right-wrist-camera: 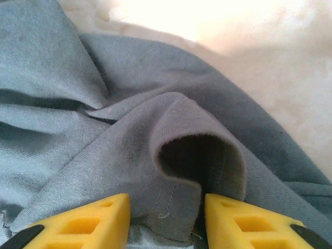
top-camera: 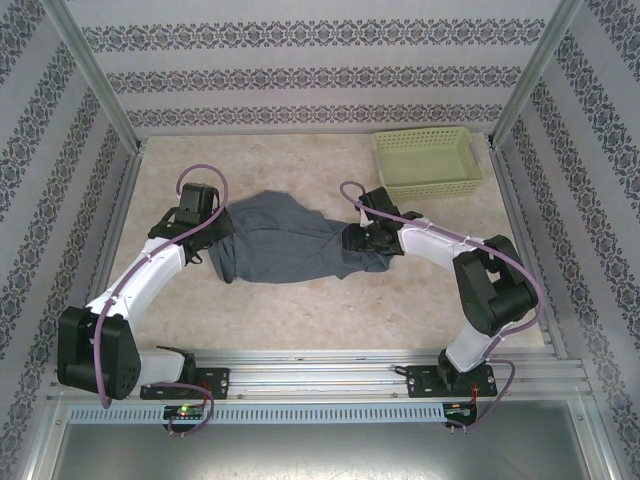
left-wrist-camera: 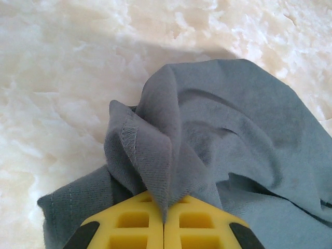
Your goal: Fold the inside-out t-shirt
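At the near edge an aluminium rail [top-camera: 320, 365] carries both arm bases. Beyond it spreads the table [top-camera: 300, 315], a pale cream, marble-look surface. At its centre lies the inside-out t-shirt [top-camera: 285, 245], bunched into a slate-grey heap. At the shirt's 9 o'clock the left gripper [left-wrist-camera: 164, 223] is clenched on a hemmed fold. At its 3 o'clock the right gripper [right-wrist-camera: 166, 207] is released, jaws apart with loose cloth between them. Farther off, at 1 o'clock, sits a light green basket [top-camera: 430, 186]. Floral-striped wallpaper [top-camera: 300, 75] lines the back and side walls.
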